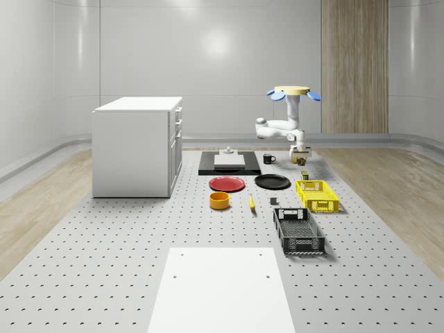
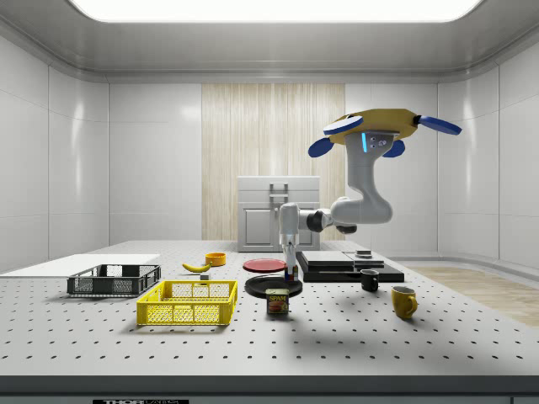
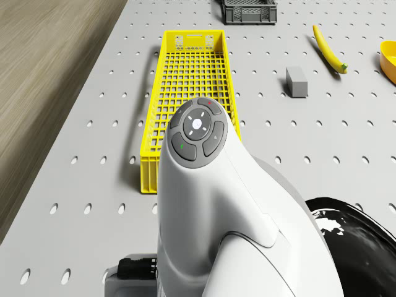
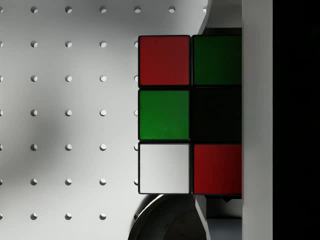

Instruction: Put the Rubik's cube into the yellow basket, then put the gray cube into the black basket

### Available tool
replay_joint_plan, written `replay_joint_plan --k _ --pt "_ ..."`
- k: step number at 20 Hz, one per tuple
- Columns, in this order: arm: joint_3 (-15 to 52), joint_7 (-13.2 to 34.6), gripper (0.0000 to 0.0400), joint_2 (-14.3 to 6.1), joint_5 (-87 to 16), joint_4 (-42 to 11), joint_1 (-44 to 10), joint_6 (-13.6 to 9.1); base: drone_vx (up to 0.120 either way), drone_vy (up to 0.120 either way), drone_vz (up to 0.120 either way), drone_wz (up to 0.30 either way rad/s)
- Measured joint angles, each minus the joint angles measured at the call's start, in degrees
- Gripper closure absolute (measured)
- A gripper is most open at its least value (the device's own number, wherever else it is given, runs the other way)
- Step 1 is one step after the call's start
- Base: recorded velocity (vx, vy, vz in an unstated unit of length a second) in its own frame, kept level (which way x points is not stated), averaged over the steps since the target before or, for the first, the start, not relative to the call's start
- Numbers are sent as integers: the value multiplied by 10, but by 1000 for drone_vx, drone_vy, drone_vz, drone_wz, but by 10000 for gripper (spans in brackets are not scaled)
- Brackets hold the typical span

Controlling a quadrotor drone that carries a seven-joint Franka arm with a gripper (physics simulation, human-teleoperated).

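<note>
The Rubik's cube (image 4: 165, 115) sits close in the wrist view, showing red, green and white tiles, with a pale finger (image 4: 257, 120) across its far column. My gripper (image 1: 300, 155) is shut on it and hangs a little above the table, beside the black plate (image 1: 272, 182). The drone (image 1: 291, 91) hovers over the table's far right part, behind the yellow basket (image 1: 317, 195). The small gray cube (image 1: 273, 202) lies between the banana (image 1: 251, 202) and the yellow basket. The black basket (image 1: 298, 231) stands nearer the front.
A red plate (image 1: 227, 184) and an orange bowl (image 1: 219, 200) lie left of the black plate. A white cabinet (image 1: 139, 146) stands at the left and a black board (image 1: 229, 163) at the back. A can (image 2: 278, 301), a black mug (image 2: 369, 280) and a yellow mug (image 2: 404, 300) stand near the gripper.
</note>
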Motion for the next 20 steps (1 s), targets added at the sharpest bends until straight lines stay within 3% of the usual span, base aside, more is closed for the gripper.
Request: replay_joint_plan --k 20 --pt "2 3 75 -18 7 1 -3 17 120 0 0 0"
